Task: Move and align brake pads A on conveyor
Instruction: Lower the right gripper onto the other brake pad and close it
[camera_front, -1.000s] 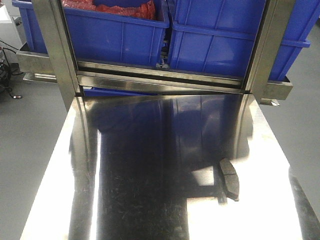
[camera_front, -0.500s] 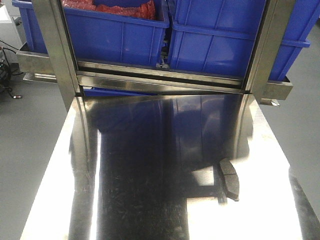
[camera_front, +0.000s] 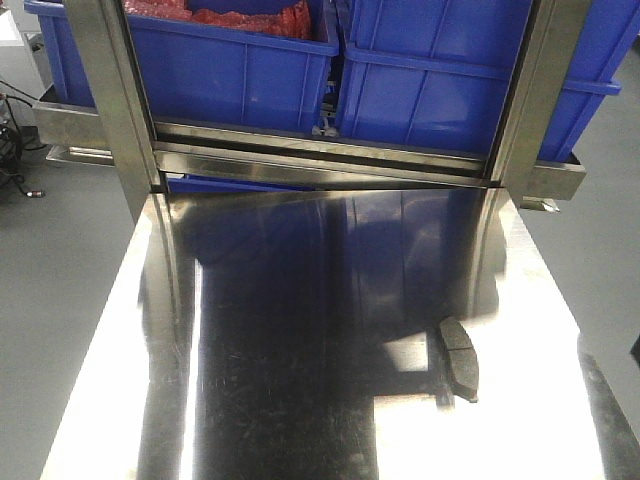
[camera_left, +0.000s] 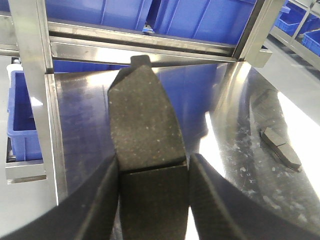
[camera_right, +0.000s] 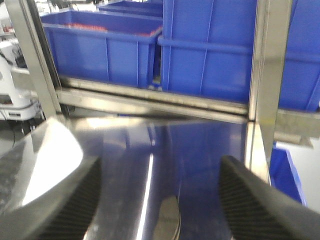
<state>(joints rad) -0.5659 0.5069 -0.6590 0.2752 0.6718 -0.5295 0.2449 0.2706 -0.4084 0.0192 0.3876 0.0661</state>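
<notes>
My left fingers (camera_left: 102, 200) are clamped on a brake pad (camera_left: 145, 120), right fingers (camera_right: 250, 200) wide, empty. Carry step I reckon; next it needs laying square on the conveyor, unseen here.

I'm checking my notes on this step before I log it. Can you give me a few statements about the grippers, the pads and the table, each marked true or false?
1. The left gripper grips a brake pad. True.
2. The right gripper grips a pad too. False: it is open, with nothing in it.
3. A second pad lies on the steel table. True.
4. The bins behind the table are red. False: they are blue.
</notes>
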